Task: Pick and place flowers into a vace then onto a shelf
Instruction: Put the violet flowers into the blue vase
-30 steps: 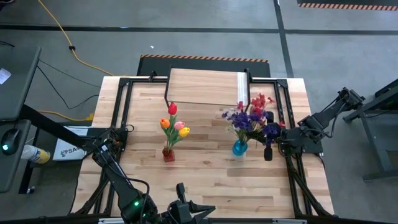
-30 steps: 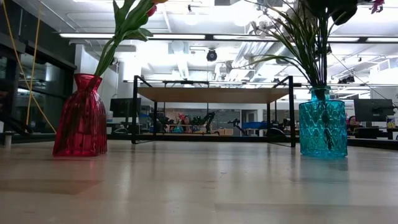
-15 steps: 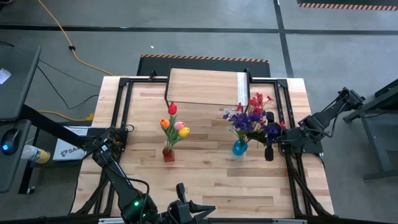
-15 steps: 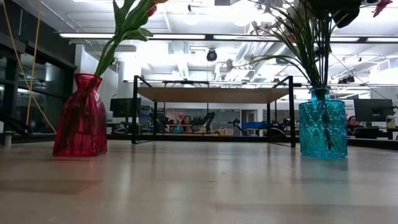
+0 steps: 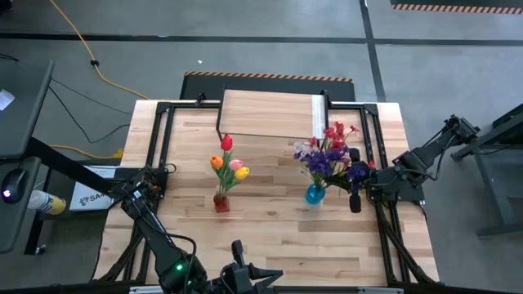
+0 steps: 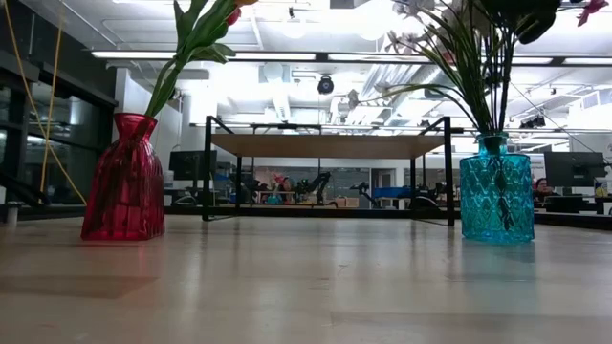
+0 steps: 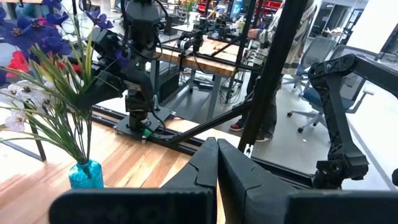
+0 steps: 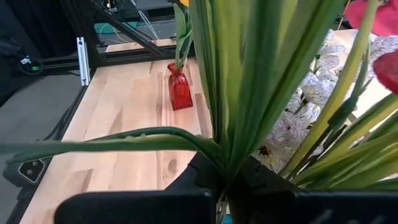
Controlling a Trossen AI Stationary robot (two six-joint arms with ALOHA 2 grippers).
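We find the blossom spray of purple, white and red flowers [image 5: 328,155] standing in the ribbed turquoise glass vase [image 5: 315,194] on the plank tabletop [image 5: 270,237], in front of the low light-wood shelf on black legs [image 5: 268,113]. The right gripper [image 5: 354,189] is clenched on the green stems just beside that vase. We count two vases: the second, a red glass vase [image 5: 221,202], holds four tulips [image 5: 229,162]. The left gripper [image 5: 237,255] waits at the near edge, fingers pressed together. Leaves hide the right fingertips.
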